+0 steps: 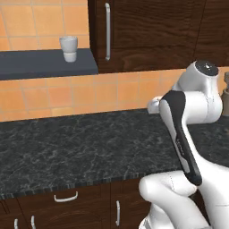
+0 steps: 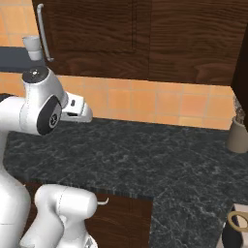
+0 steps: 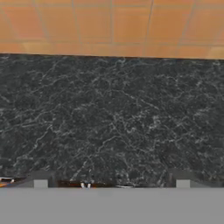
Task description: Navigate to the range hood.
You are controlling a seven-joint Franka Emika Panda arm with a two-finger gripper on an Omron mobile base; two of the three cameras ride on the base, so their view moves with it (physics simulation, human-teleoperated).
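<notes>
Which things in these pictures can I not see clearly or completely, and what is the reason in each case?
- Grey jar, right base view: cut by the right edge; its contents are too small to name.
- Dark object with a tan ring, right base view: cut off at the bottom right corner.
- Lower drawer handle, right base view: partly hidden behind the white arm.
- Gripper, hand view: just the two fingertips rise at the bottom, wide apart.

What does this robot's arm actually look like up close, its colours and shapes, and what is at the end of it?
The arm is made of smooth, rounded glossy white shells, with dark grey to black panels and caps at the joints, one round cap speckled with small light dots. No loose cables show. The gripper ends in two small, dark grey, blocky fingers, each with a pale square patch.
</notes>
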